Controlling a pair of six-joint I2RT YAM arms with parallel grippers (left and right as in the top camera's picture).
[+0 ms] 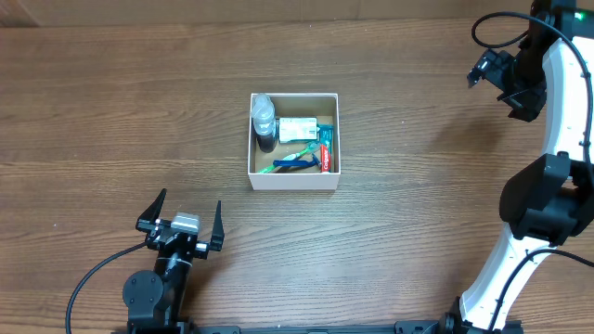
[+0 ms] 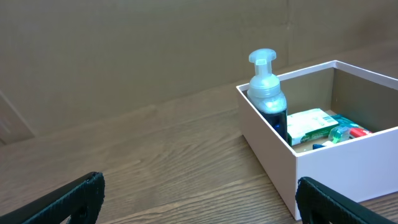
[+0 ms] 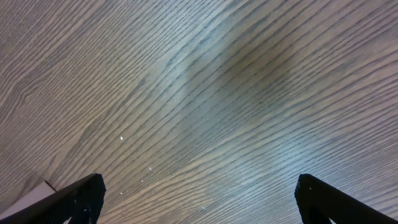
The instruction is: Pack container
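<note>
The container is a square white-walled box in the middle of the table. Inside it a clear pump bottle stands at the left, with a white and green carton, a red tube and a blue and green toothbrush beside it. My left gripper is held in the air near the front edge, left of the box, open and empty. In the left wrist view the container's near wall, the bottle and the carton sit ahead to the right of the left gripper. My right gripper hangs open at the far right. The right gripper holds nothing over bare wood.
The wood-grain table runs all round the box. The white right arm curves along the right edge. A small white corner shows at the lower left of the right wrist view.
</note>
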